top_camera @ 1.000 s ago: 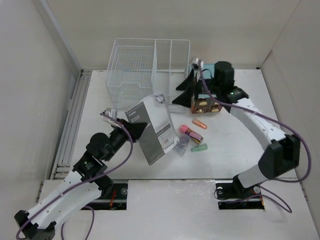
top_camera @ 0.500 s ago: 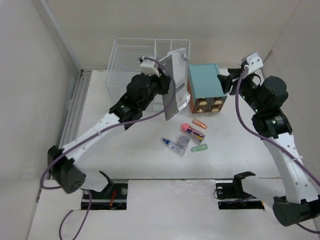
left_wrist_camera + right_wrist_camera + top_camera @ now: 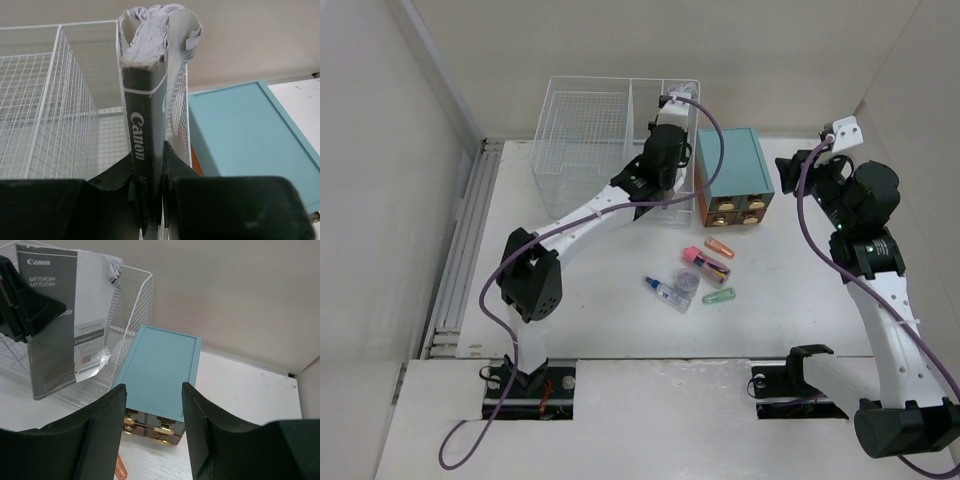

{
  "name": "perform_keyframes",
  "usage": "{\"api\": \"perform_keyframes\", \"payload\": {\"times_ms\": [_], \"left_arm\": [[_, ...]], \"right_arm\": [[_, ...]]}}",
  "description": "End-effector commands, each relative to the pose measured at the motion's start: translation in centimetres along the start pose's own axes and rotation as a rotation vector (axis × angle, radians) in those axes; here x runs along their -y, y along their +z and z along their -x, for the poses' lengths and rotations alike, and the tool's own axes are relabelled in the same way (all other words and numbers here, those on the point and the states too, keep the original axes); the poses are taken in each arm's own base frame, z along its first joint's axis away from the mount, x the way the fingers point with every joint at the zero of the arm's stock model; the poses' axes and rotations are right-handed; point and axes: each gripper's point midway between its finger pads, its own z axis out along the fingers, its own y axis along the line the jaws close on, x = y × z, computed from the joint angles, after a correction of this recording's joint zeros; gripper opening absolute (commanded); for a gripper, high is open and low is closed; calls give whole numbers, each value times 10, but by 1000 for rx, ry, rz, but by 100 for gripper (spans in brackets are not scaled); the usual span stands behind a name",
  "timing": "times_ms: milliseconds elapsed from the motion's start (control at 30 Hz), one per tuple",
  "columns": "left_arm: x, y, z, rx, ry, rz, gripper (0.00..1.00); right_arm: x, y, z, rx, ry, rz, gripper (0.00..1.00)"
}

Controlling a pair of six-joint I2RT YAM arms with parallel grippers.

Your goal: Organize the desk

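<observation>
My left gripper (image 3: 149, 200) is shut on a grey and white Canon booklet (image 3: 145, 115). It holds the booklet upright and edge-on at the narrow right compartment of the white wire basket (image 3: 585, 140). I cannot tell whether the booklet's lower edge is inside the wires. In the top view the left gripper (image 3: 668, 150) is high over the basket. The right wrist view shows the booklet's cover (image 3: 55, 320). My right gripper (image 3: 154, 386) is open and empty, raised above and right of the teal-topped drawer box (image 3: 732, 165). The white desk (image 3: 580, 300) lies below.
Small items lie loose in front of the drawer box: an orange marker (image 3: 718, 245), a pink highlighter (image 3: 705, 264), a green piece (image 3: 718, 296) and a blue-capped tube (image 3: 665, 290). Pale panels wall the desk on three sides.
My left arm has carried the booklet from the front middle of the desk up to the basket and turned it edge-on. My right arm has drawn back from the drawer box and risen.
</observation>
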Motion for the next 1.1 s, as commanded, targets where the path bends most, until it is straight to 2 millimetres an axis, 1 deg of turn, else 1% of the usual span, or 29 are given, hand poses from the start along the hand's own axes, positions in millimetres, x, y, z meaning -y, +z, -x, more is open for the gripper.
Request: {"api": "perform_keyframes", "payload": {"times_ms": [0,33,100,133,167,200,233,267,333,367,400,433,500,533,567,600,667,733,800,867,900,967,1033,1067], "left_arm": [[-2,-18,121,308,-105,33,0],[2,-10,115,309,-95,34,0],[5,-4,115,330,-71,28,0],[6,2,108,334,-56,40,0],[7,4,113,369,-64,41,0],[8,7,111,378,-61,42,0],[10,10,107,380,-63,42,0],[8,17,104,396,-72,50,0],[7,22,97,414,-65,66,0],[8,24,99,445,-77,67,0],[7,27,93,450,-84,76,0],[7,29,85,452,-72,79,0],[5,32,83,493,-72,97,0],[1,35,82,503,-77,106,0],[1,37,76,504,-66,109,0],[-1,38,75,512,-66,122,0],[-2,39,73,537,-72,125,0],[-3,37,75,567,-83,128,0],[-3,39,70,572,-77,131,0],[-3,39,70,590,-90,132,0],[-9,40,69,597,-82,144,0],[-9,42,61,610,-91,144,0],[-9,44,54,604,-77,147,0],[-7,44,54,607,-85,136,0]], "right_arm": [[0,-2,18,70,2,0,54],[0,-2,18,70,2,0,54],[-2,-2,18,71,10,9,54],[-4,0,15,62,12,19,54],[-4,0,15,62,12,19,54],[-5,0,15,63,12,28,55],[-5,1,11,54,14,29,55],[-5,1,11,54,14,29,55],[-5,1,13,63,12,28,55],[-5,2,8,54,14,29,55],[-5,2,11,64,12,28,55],[-5,3,6,54,14,29,55],[-5,3,8,63,12,28,55],[-7,3,4,55,14,38,55],[-9,3,4,55,14,47,55],[-8,4,6,64,-1,46,55],[-8,5,-1,54,-7,47,55],[-9,5,1,65,-10,55,55],[-11,8,-6,48,-6,67,55],[-11,8,-6,48,-6,68,55],[-11,8,-6,48,-6,68,55],[-11,8,-4,57,-8,67,55],[-13,11,-11,40,-4,79,55],[-13,11,-11,40,-4,79,55]]}}
